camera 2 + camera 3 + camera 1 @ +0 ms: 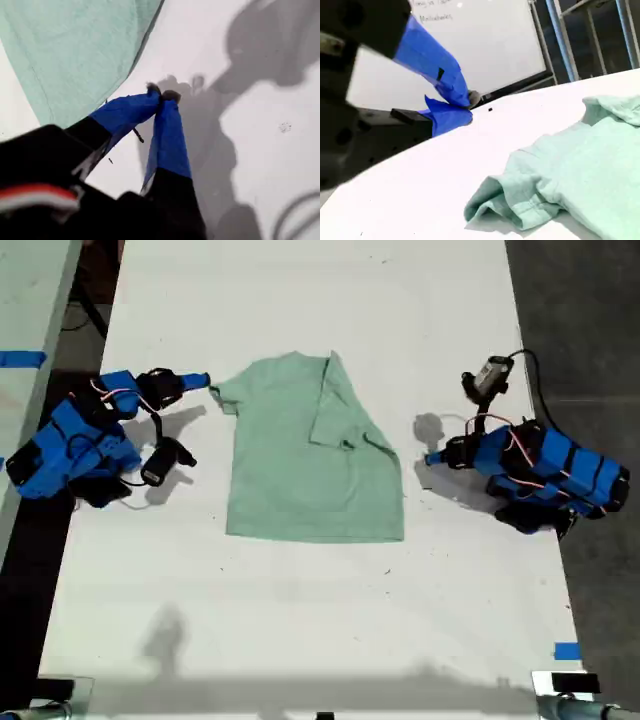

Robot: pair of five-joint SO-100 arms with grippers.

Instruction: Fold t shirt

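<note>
Mint-green cotton t shirt lies mid-table with one sleeve (at the exterior view's right) folded in; the other sleeve and the body fold remain. Our first gripper and second gripper sit clenched on nothing, beside it.

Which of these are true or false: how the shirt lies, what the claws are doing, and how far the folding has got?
1. The t shirt lies on the white table. True.
2. My first gripper is clamped on the cloth. False: it is shut on nothing, over bare table beside the shirt's edge.
3. The sleeve on the exterior view's right is folded in over the body. True.
4. The sleeve on the exterior view's left is folded in too. False: it sticks out to the side, close to my second gripper.
5. The shirt carries a large print. False: it is plain mint green.
</note>
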